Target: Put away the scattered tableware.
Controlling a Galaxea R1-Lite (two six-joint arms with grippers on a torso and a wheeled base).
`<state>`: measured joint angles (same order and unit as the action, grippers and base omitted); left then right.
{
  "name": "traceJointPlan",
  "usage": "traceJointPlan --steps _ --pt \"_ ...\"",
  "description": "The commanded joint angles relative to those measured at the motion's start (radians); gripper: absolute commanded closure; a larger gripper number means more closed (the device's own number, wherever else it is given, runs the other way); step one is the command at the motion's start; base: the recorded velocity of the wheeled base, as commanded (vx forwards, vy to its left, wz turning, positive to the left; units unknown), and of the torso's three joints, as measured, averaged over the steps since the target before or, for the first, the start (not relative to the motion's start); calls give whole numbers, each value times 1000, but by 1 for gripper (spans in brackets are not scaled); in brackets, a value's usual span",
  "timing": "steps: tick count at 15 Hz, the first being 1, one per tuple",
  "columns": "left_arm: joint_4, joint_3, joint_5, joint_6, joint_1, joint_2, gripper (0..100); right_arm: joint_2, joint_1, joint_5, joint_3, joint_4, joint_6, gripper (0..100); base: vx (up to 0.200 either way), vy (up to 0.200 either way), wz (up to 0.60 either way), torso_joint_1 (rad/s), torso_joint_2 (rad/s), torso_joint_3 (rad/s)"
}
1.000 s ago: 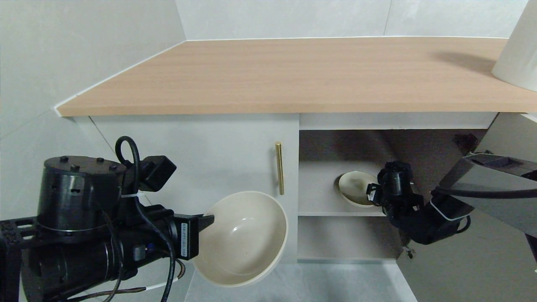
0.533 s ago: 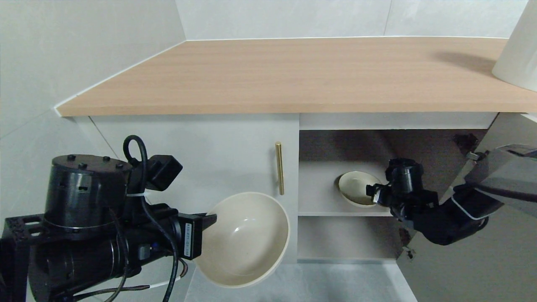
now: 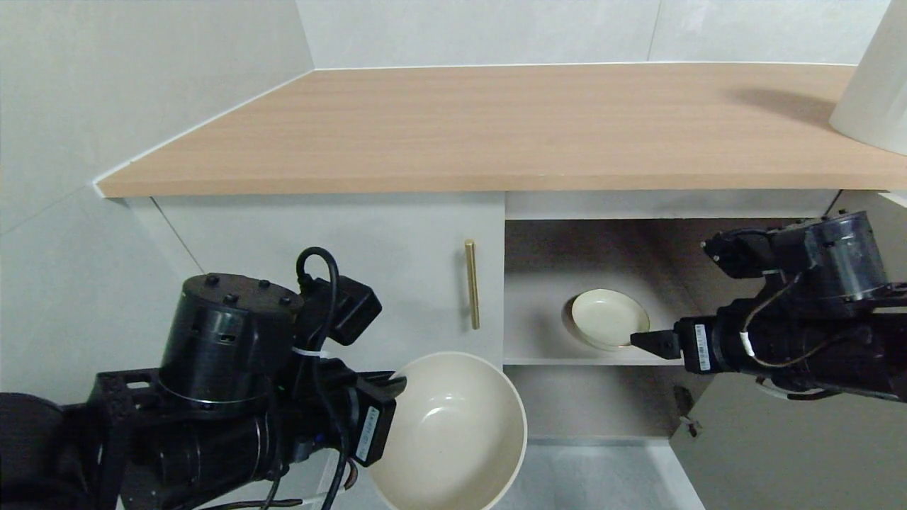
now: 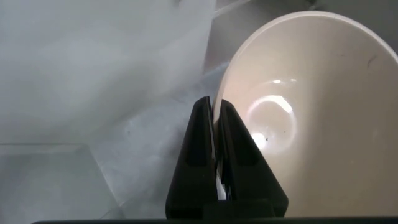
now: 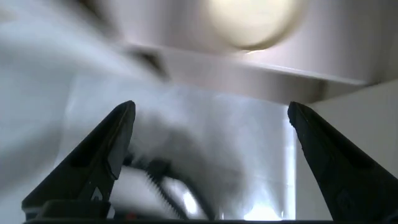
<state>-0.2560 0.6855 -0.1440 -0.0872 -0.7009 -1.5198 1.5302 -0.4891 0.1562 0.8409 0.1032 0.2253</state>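
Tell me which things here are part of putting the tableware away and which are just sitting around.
Job: large cream bowl held in the left jaws; small cream dish on the cabinet shelf.
Just there: wooden countertop; white object at its right end; brass handle on the shut door.

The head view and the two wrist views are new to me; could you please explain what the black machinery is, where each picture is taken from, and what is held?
The black machinery is a robot's two arms, each ending in a two-fingered gripper. The wide picture comes from a camera on its head, facing a pale wooden countertop over a pale grey cabinet; the other two come from wrist cameras. The left gripper is shut on the rim of a large cream bowl, low before the closed door. The right gripper is open and empty, near a small cream dish lying on the shelf of the open compartment.
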Motion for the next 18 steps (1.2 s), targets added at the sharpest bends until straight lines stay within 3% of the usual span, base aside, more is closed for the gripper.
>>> traceJointPlan --steps 1,5,8,12,18 --pt "-17 -3 -58 6 -75 -71 100 -104 -146 33 -25 -34 -7 0 0 0 0 0 0 0" --pt "-46 -14 -143 0 -143 -79 100 -97 -201 -15 -72 -30 -27 0 0 0 0 0 0 0" --pt "-77 -15 -150 0 -170 -91 100 16 -273 -30 -82 -26 -21 0 0 0 0 0 0 0" --pt "-141 -11 -181 3 -204 -168 100 80 -292 -29 -88 -13 -17 0 0 0 0 0 0 0" --pt "-183 -12 -187 0 -212 -214 100 85 -307 -30 -100 13 -17 0 0 0 0 0 0 0"
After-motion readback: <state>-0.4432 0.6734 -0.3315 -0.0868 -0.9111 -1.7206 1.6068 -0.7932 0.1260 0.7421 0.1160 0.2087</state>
